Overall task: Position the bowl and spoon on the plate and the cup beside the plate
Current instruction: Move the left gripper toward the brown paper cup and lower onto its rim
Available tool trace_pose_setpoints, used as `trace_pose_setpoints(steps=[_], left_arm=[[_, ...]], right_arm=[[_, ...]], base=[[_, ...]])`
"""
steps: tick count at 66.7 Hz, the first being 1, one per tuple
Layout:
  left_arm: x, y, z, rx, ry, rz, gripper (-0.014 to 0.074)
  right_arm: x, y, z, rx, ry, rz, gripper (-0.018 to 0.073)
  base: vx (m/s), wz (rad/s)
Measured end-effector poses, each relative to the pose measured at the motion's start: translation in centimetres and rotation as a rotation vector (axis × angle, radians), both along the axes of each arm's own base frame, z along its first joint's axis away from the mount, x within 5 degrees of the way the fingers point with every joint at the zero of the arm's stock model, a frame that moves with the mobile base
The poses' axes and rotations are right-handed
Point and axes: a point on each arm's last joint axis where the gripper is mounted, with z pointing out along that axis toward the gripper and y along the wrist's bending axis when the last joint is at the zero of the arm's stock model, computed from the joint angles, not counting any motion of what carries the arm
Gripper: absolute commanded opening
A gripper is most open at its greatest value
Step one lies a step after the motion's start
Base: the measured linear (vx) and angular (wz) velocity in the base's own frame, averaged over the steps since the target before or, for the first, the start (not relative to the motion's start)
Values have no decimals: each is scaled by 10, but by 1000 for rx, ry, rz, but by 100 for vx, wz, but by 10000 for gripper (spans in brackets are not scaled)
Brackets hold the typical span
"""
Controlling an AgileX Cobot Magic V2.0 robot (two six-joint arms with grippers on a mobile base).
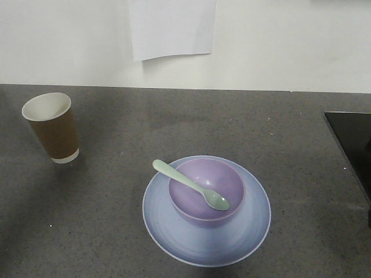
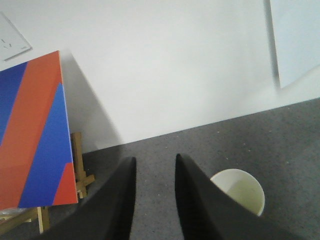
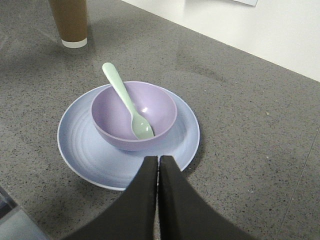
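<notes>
Lavender plastic, the small round bowl sat on the wide pale blue-lilac plate on the grey speckled countertop, with the mint-green plastic spoon lying across it, scoop inside and handle over the rim. The brown paper cup stood upright, well apart to the plate's left. The left gripper hung high up, well short of the cup, with jaws apart, while the right gripper hovered near the plate's edge with jaws together, holding nothing.

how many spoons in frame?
1. A small pale mint-green plastic spoon lies in the lavender-purple plastic bowl, scoop end down inside and handle propped over the rim, on the round pale blue-lilac plate. No other shows, though the brown paper cup's inside is only partly visible.
</notes>
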Motion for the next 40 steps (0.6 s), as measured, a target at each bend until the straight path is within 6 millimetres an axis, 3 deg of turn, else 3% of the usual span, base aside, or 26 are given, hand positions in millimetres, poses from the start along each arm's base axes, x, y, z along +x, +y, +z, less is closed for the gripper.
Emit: trace_pose_setpoints(steps=[9,21,40], left_arm=[[15,15,-4,0,6,79,382],[36,37,-17,-66,61,149,389],[91,56,-64,-245,247,109,388]], right_arm=[[0,0,0,0,0,0,-6],[0,0,0,0,0,0,-6],[0,0,0,0,0,0,-6]], base=[[0,0],[0,0],[0,0]])
